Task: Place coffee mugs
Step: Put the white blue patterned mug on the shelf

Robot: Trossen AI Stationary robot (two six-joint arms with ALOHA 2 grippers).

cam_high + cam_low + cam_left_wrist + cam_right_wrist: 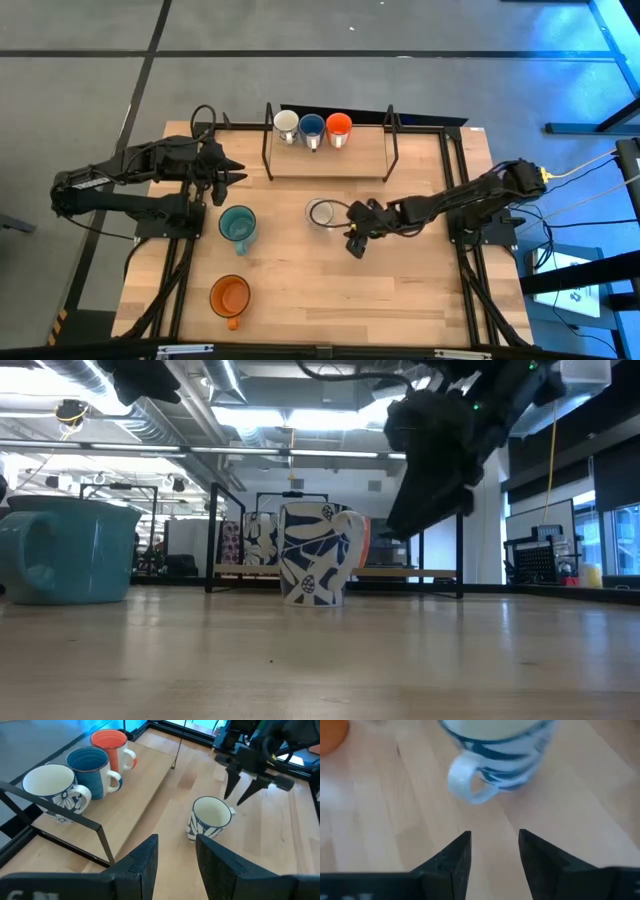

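A white mug with a blue pattern (320,212) (210,817) stands upright on its base mid-table, its handle (465,780) turned toward my right gripper (352,243) (492,837). That gripper hovers open just to the mug's near right, nothing between its fingers. A teal mug (238,225) and an orange mug (230,296) stand upright on the table's left half. On the rack's wooden shelf (330,160) stand a white mug (286,124), a blue mug (312,126) and an orange mug (339,125). My left gripper (238,172) (175,845) waits open above the far left.
The rack's black wire end frames (268,140) (392,140) rise at both ends of the shelf. Bare wood lies across the table's near right (400,290). Black frame rails (455,180) run along the table's sides.
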